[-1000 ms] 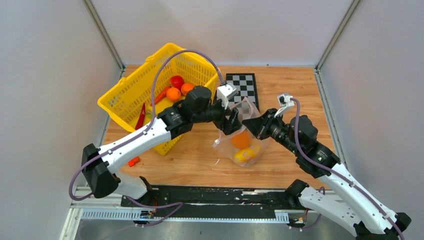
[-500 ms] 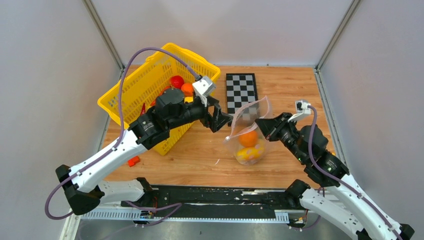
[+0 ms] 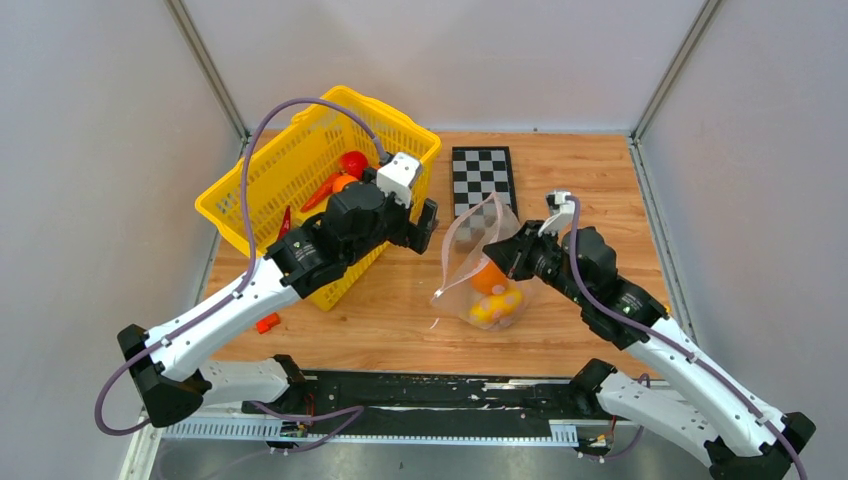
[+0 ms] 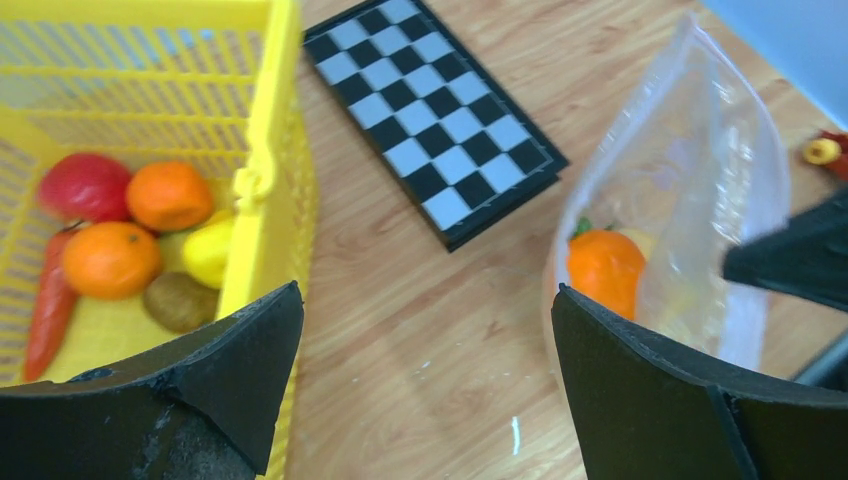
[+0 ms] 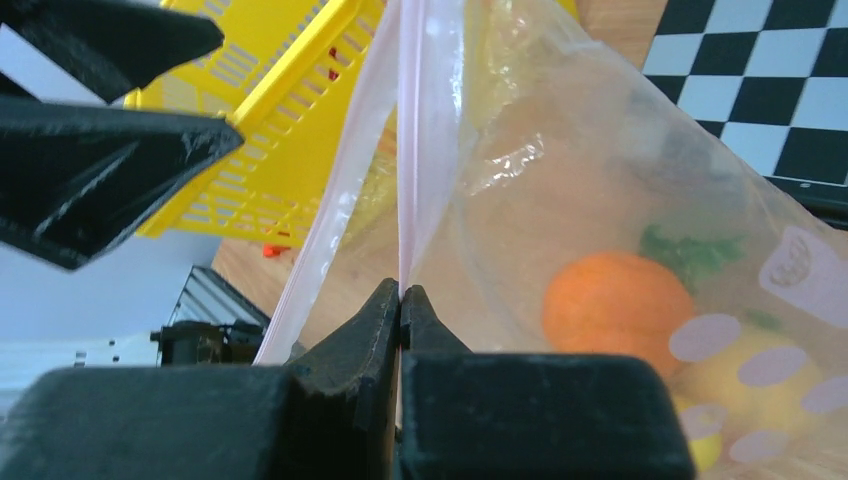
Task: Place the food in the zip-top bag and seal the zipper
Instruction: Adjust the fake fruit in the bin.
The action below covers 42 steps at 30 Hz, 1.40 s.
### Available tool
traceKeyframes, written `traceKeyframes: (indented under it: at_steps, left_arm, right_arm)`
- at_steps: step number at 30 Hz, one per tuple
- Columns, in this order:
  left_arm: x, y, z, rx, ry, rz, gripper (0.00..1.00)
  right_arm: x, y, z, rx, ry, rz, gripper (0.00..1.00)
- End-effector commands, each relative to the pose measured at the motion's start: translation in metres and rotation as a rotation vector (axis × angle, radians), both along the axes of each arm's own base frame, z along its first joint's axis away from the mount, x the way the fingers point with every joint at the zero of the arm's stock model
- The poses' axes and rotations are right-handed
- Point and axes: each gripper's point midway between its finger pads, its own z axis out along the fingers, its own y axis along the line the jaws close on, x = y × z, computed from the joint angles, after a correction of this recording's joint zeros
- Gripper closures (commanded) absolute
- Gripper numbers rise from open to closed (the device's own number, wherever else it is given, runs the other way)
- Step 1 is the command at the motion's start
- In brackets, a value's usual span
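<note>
Clearly, right hand [image 5: 401, 300] clamps the zipper [image 5: 408, 150]; left hand [image 4: 425, 295] gapes between basket [image 4: 270, 150] and zip-top bag [image 4: 700, 170].

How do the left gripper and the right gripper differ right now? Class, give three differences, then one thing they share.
The left gripper has its jaws wide apart; the right gripper has them pressed shut. The left gripper holds nothing; the right gripper pinches the zip-top bag at its zipper. The left gripper hangs between the yellow basket and the bag; the right gripper is at the bag's mouth. Both have black jaws.
</note>
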Motion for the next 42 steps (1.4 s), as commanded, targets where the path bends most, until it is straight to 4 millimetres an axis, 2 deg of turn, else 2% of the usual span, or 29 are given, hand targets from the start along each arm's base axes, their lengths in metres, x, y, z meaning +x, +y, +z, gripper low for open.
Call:
traceKeyframes:
  at_steps: [1,10,18,25,31,36,42]
  left_arm:
    - [0.018,0.039,0.006,0.049,-0.049,0.203,0.0]
    - [0.044,0.097,-0.005,-0.027,0.027,0.392,0.0]
    - [0.066,0.131,-0.019,-0.067,0.106,0.475,0.0]
    - [0.097,0.148,-0.038,-0.083,0.188,0.523,0.0]
    - [0.125,0.147,-0.064,-0.102,0.289,0.53,0.0]
    - [0.132,0.138,-0.087,-0.128,0.347,0.51,0.0]
    - [0.143,0.143,-0.108,-0.08,0.354,0.529,0.0]
  right_arm:
    - [-0.011,0.014,0.034,0.049,-0.092,0.116,1.0]
    - [-0.013,0.01,0.039,0.048,-0.115,0.109,1.0]
    - [-0.013,0.011,0.039,0.047,-0.115,0.115,1.0]
    - [-0.015,0.01,0.039,0.049,-0.115,0.119,1.0]
    - [-0.017,0.007,0.039,0.045,-0.115,0.114,1.0]
    - [-0.019,0.004,0.04,0.043,-0.114,0.111,1.0]
    - [-0.02,0.001,0.041,0.047,-0.12,0.103,1.0]
